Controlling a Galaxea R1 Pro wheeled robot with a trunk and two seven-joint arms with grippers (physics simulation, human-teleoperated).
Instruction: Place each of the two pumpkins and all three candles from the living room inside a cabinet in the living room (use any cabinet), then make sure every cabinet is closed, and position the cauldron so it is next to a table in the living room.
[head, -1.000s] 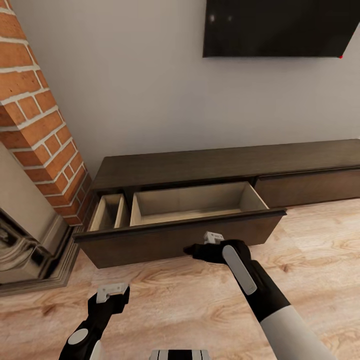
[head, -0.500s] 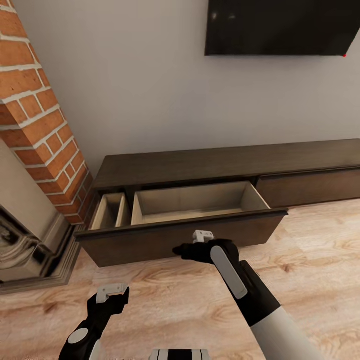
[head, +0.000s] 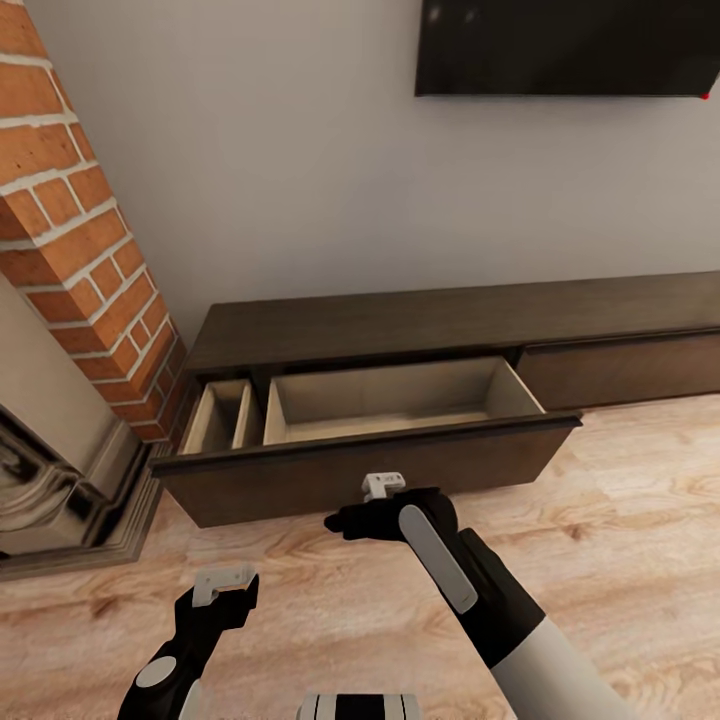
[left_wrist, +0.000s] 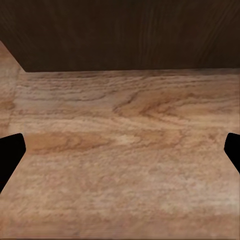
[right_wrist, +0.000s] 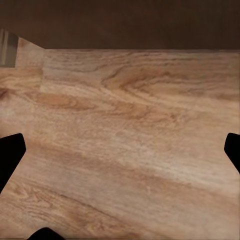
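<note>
The long dark-brown cabinet (head: 400, 325) stands against the wall, its left front (head: 370, 465) pulled far out. Its pale beige compartments (head: 390, 400) hold nothing. My right gripper (head: 345, 522) hovers over the plank floor just in front of that open front, and in the right wrist view its fingertips (right_wrist: 11, 152) sit wide apart: open and empty. My left gripper (head: 215, 600) hangs lower left above the floor, its fingertips (left_wrist: 10, 155) also spread with nothing between them. The pumpkins, candles, cauldron and table are out of view.
A brick column (head: 80, 230) and a grey stone fireplace surround (head: 50, 490) crowd the left side beside the open front. A black TV (head: 570, 45) hangs on the wall above. The cabinet's right front (head: 620, 370) is shut. Light wood floor (head: 620, 520) spreads to the right.
My right arm has moved left along the open cabinet front. The head view has shifted slightly. The left arm has held still.
</note>
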